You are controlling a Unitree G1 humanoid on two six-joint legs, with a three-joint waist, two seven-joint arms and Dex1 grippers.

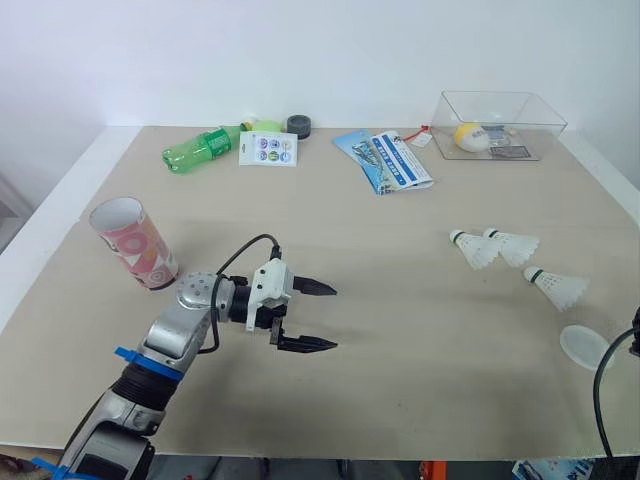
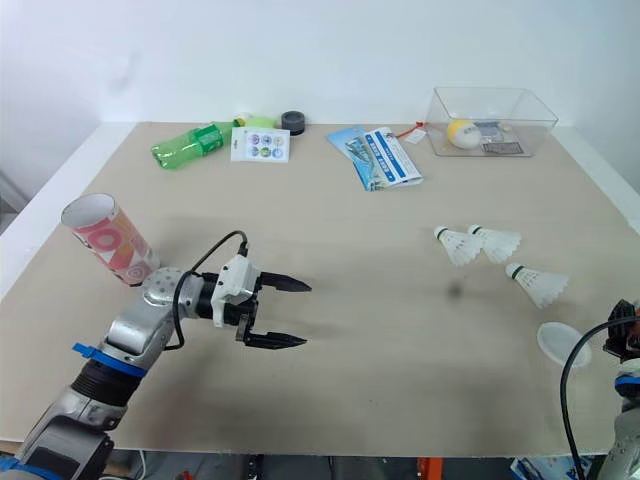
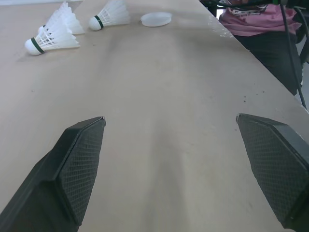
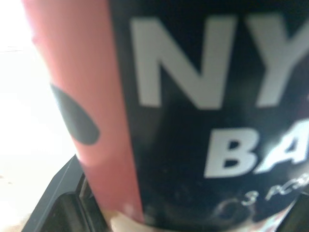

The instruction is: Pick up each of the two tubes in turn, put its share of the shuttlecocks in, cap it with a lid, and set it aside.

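Looks like some kind of robot lab or test room to me, since it's just a bare white wall [image 1: 320, 50] behind a plain beige table [image 1: 400, 330] with random props scattered around: a green bottle [image 1: 200, 148], leaflets [image 1: 385, 160], a tape roll [image 1: 299, 125], a clear box [image 1: 520, 108] and shuttlecocks [image 1: 515, 245].

The only lettering I can read is on the dark-panelled tube [image 4: 193, 121] right up against my right wrist camera. Large white capitals "NY" stand on its dark panel, cut off at the picture edge. Below them is bold slanted white "BA", also cut off. Under that a thinner line seems to begin "3 PC", and the rest is too blurred to make out.

From the head cameras, the pamphlets [image 1: 392, 160] and the white card [image 1: 268, 149] of round coloured stickers at the far side of the desk [image 1: 400, 330] carry print, but it is too small for me to read. The pink patterned tube [image 1: 135, 243] shows me no legible words.
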